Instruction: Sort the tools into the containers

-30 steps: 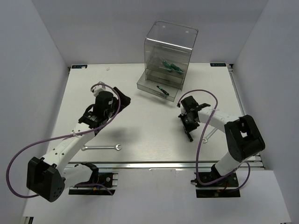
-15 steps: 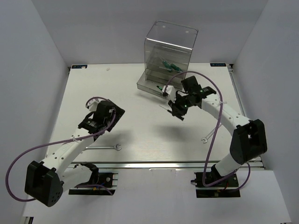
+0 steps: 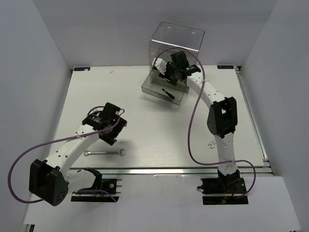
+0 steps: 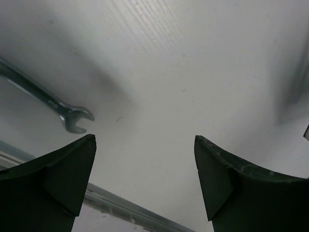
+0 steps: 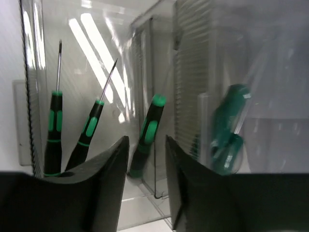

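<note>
At the table's (image 3: 145,125) far side, inside the clear cabinet (image 3: 176,48), green-and-black screwdrivers (image 5: 53,128) lean behind its walls. Another screwdriver (image 3: 167,93) lies in the pulled-out bottom drawer (image 3: 152,91). The right gripper (image 5: 146,141) is up against the cabinet, jaws narrowly apart. A silver wrench (image 4: 67,112) lies just beside the wide-spread, empty left gripper (image 4: 145,139). A second wrench (image 3: 211,144) lies near the right arm (image 3: 222,121).
</note>
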Action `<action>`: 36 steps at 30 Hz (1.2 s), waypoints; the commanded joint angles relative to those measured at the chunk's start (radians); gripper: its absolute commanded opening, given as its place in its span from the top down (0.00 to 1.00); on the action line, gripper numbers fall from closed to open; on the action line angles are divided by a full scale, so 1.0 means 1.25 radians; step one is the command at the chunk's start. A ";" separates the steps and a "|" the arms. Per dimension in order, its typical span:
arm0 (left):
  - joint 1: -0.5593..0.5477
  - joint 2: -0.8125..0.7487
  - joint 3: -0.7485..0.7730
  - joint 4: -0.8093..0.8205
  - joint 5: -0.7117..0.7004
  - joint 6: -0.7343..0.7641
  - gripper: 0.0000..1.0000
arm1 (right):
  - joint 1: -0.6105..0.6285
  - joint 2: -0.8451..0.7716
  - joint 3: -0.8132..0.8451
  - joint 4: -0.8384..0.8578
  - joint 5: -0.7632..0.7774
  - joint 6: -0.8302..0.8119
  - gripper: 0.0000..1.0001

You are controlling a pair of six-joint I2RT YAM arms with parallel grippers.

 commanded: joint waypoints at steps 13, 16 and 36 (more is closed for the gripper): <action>0.043 0.081 -0.003 -0.219 0.032 -0.086 0.31 | 0.000 -0.081 -0.004 -0.115 -0.248 -0.064 0.81; 0.062 0.085 -0.047 -0.188 0.060 -0.080 0.42 | 0.002 -0.117 -0.050 -0.239 -0.432 -0.187 0.89; 0.099 0.170 -0.106 -0.125 0.059 0.009 0.29 | 0.077 0.006 -0.199 0.163 0.209 0.126 1.00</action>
